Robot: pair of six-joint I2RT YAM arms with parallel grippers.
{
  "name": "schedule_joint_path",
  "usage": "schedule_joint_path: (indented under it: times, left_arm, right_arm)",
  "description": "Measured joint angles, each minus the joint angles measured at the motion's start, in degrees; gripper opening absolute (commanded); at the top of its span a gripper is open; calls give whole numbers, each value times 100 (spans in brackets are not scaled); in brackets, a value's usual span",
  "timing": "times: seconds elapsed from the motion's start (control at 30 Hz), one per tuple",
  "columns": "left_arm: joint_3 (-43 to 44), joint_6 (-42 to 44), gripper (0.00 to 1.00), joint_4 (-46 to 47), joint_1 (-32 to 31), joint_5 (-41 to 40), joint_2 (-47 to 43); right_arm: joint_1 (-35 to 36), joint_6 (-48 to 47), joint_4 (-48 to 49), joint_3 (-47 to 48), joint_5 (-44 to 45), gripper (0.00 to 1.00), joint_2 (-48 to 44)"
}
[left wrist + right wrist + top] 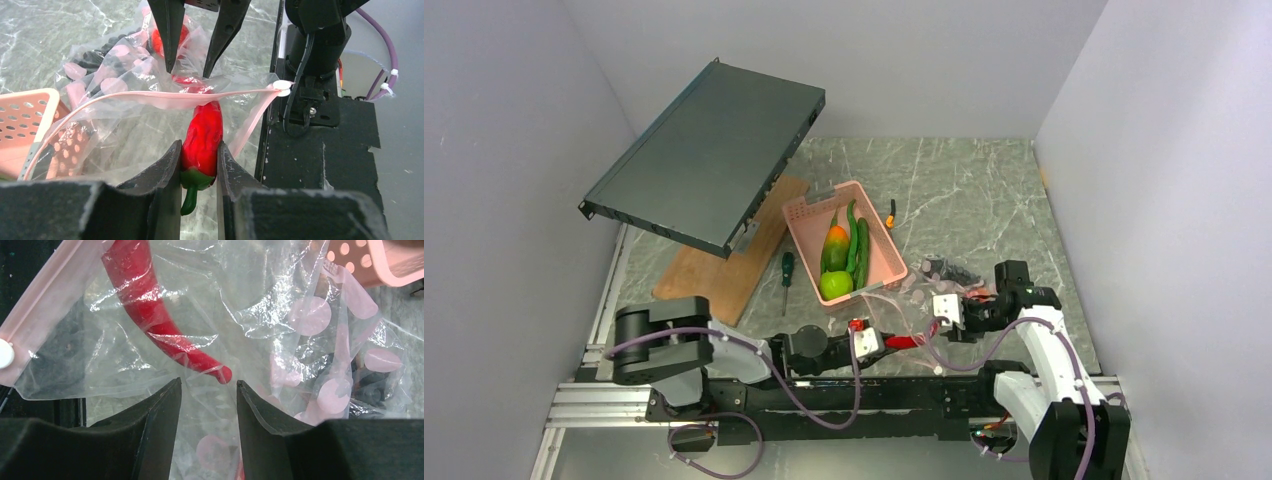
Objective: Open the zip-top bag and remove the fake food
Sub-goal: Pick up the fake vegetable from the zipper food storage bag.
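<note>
The clear zip-top bag (904, 300) lies in front of the arms, its pink zip strip (150, 97) parted into an open mouth. A red chili pepper (202, 132), one piece of the fake food, pokes stem-first out of that mouth, and my left gripper (199, 147) is shut on its stem end. My right gripper (209, 384) is open over the bag's far side, with loose film (240, 300) between its fingers and the pepper's tip (220, 372) just ahead. A dark grape bunch (372, 380) sits deeper in the bag.
A pink perforated basket (799, 215) behind the bag holds a lime-green apple (835, 285), green pods and an orange-green fruit. A green-handled screwdriver (786, 268), a wooden board (724, 265) and a tilted dark flat case (709, 150) are to the left. Grey walls close in both sides.
</note>
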Motion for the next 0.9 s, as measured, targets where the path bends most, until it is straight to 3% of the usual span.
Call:
schedule_joint_path:
  times: [0.4, 0.9]
  left_arm:
    - [59, -466, 0, -2321, 63, -57, -1405]
    - [553, -1558, 0, -5097, 960, 151, -3018]
  right_arm:
    - [-173, -214, -179, 0, -13, 52, -76]
    - [-223, -348, -249, 0, -52, 54, -76]
